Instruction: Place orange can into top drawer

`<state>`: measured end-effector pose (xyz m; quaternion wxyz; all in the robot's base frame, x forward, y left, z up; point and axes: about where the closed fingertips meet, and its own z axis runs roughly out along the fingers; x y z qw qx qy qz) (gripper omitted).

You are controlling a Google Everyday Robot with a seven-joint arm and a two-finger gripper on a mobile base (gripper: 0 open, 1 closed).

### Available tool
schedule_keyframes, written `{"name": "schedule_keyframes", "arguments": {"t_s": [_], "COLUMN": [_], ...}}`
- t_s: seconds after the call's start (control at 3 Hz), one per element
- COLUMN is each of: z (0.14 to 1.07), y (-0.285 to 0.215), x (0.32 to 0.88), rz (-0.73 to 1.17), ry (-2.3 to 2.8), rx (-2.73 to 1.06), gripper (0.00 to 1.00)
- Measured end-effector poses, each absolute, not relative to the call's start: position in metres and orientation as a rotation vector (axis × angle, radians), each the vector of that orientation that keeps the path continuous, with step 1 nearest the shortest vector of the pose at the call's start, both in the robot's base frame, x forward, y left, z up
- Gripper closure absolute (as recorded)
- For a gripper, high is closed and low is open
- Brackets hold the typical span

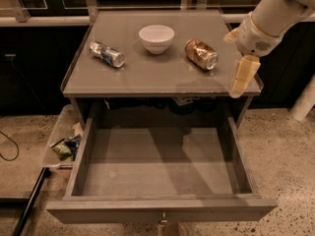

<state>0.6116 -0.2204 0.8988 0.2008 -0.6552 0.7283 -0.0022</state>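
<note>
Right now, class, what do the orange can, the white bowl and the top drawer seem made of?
The orange can: thin glossy metal, dented, glinting. The white bowl: probably glazed ceramic, smooth sheen; maybe plastic. The top drawer: matte grey, perhaps painted metal or laminate. The gripper hangs by the tabletop's right edge.

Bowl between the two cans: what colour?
The bowl is plain white, seen in the camera view. The gripper hangs by the table's right front corner.

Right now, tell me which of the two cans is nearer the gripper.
The orange can, right of the white bowl. The gripper hangs just to its right; the silver-and-blue can lies left of the bowl, farther away.
</note>
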Motion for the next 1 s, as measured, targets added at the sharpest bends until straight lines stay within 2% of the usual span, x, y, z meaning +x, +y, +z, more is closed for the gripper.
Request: {"name": "schedule_keyframes", "arguments": {"t_s": [0.33,1.0], "z": [0.898,0.872], "y": [-0.22,-0.241], "x": [0.612,0.661], "rz": [-0.005,0.11], "ry": [2.036,2.057], "rx": [-1.83,-1.546], "gripper": [0.0,0.0]}}
